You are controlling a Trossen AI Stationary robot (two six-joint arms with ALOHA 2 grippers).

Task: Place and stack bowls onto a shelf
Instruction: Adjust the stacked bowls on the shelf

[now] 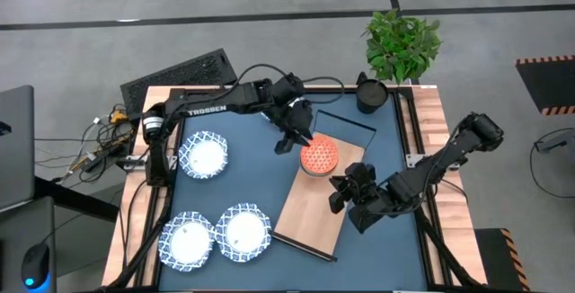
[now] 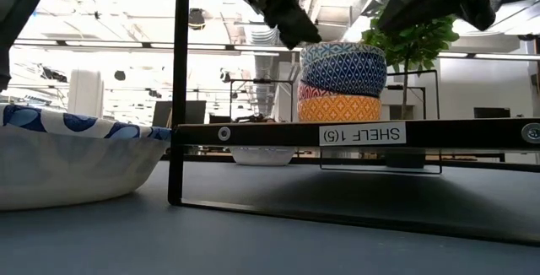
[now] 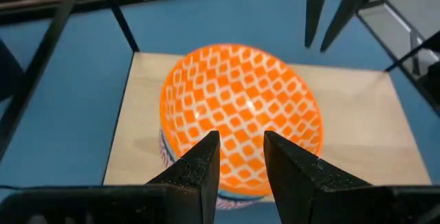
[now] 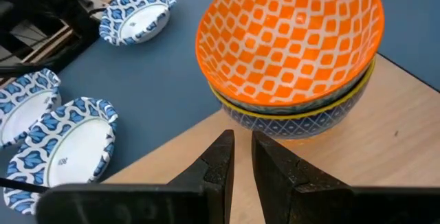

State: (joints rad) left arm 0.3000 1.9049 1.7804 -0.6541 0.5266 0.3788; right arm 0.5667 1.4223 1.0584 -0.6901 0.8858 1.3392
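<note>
Bowls [image 1: 319,156] sit stacked on the shelf [image 1: 319,205] at frame centre. I see the left gripper [image 1: 304,137] above the top bowl, fingers narrowly parted, empty; the right gripper [image 1: 345,188] nearby, nearly closed, empty. Three white bowls [image 1: 203,156] lie lower left.

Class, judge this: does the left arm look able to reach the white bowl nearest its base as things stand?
Probably yes. That white bowl sits on open table beside the left arm, nothing above it. The left gripper is at the stacked bowls on the shelf.
</note>
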